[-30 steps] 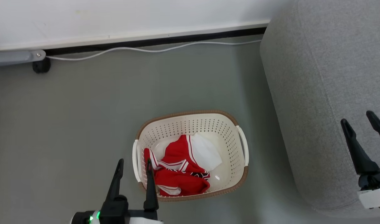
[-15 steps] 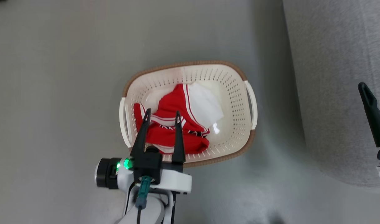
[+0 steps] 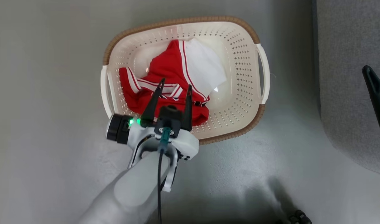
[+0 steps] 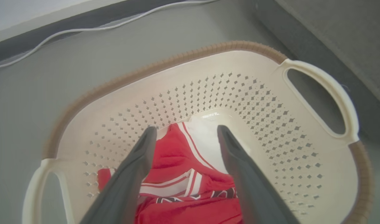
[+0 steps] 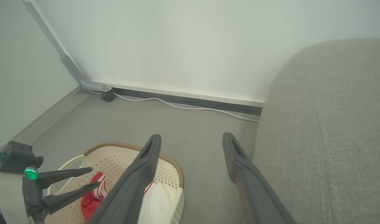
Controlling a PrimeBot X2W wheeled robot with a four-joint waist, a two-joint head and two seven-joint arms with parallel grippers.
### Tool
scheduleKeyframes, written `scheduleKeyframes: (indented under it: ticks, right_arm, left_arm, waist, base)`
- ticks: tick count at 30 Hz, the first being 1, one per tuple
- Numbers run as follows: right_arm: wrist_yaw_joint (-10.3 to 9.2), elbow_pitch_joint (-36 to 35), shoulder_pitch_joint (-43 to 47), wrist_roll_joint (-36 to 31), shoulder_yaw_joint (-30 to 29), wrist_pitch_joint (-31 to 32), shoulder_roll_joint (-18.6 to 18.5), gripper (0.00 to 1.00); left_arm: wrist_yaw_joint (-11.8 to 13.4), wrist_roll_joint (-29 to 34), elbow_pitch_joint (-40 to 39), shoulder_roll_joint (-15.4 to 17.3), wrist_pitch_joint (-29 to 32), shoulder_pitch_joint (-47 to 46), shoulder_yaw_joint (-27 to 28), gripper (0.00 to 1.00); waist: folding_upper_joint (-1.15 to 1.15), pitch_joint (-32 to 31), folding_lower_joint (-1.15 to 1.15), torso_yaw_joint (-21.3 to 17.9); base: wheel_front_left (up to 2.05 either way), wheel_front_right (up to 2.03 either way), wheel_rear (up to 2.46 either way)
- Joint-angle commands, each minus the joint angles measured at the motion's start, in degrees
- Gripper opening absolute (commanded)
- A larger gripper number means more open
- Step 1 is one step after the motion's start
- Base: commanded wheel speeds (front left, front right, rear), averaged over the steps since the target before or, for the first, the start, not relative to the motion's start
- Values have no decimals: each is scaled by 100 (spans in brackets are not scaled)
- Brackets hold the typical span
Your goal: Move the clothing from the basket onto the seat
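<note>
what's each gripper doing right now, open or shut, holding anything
Left gripper: open, empty, over the clothing in the basket.
Right gripper: open, empty, beside the seat.

We see a plain grey floor point(image 3: 37, 93) meeting a white wall point(image 5: 177, 46) at a dark baseboard point(image 5: 193, 101). A white cable point(image 5: 146, 99) runs along it, and a grey sofa point(image 5: 333, 124) stands to the right.

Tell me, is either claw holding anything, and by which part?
Nothing held: left gripper open above the clothing in the basket, right gripper open by the seat.
</note>
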Motion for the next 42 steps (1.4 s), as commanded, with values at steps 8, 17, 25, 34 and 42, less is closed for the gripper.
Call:
scheduleKeyframes:
  ticks: [8,17,25,34,42]
  right_arm:
    - [7,-389,0,-92,120,-33,-192,100]
    - [7,-602,-211,-145,330,-33,-109,100]
    - [7,-672,-492,-134,519,-33,16,100]
    - [7,-713,-642,-93,575,-33,101,100]
    - [7,-689,-629,-50,463,-33,131,100]
  left_arm:
    - [-470,-495,1590,14,268,-1249,-1360,100]
    - [-532,-912,2162,14,1618,-2273,-2498,100]
    - [-629,-719,2545,14,2568,-2673,-2768,100]
    - [-780,-187,2733,14,3405,-2828,-2805,100]
    - [-685,-238,2610,14,3398,-2795,-2807,0]
  waist:
    - [0,453,0,-187]
    - [0,838,0,-400]
    - [0,1095,0,-646]
    - [0,1205,0,-830]
    - [0,1227,0,-863]
  base:
    - [0,0,0]
    - [0,0,0]
    - [0,0,0]
    - [0,0,0]
    - [0,0,0]
